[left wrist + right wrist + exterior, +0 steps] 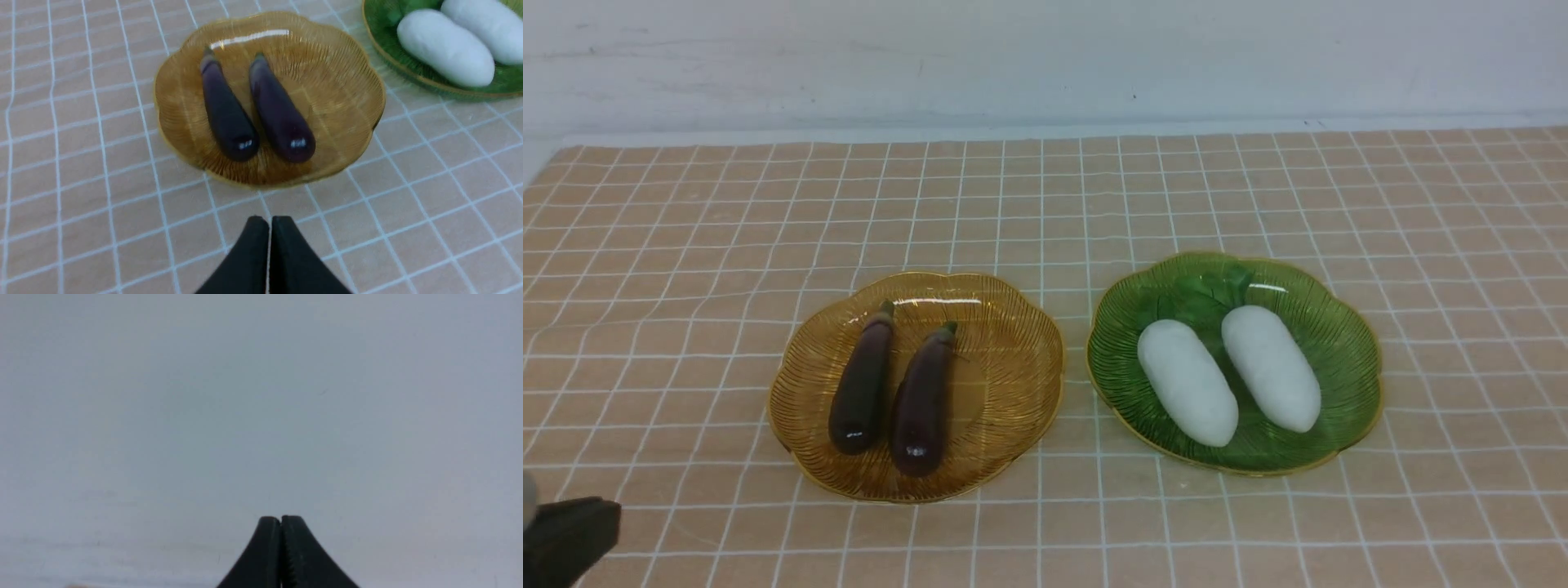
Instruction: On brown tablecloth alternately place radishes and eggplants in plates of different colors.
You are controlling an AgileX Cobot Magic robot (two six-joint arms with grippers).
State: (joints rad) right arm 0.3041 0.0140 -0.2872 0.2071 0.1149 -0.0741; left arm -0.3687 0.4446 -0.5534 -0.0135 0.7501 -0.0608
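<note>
Tools both pressed together, empty. Eggplants, stems toward 12 o'clock, look light, stiff, slick: pinch mid-body. Radishes likely same.

Two eggplants in amber plate, two radishes in green

no readable text, no labels, no numbers, no signs

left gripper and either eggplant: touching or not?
Apart. The left wrist view shows bare cloth between the left gripper and both eggplants, the nearer and the other lying in the amber plate.
</note>
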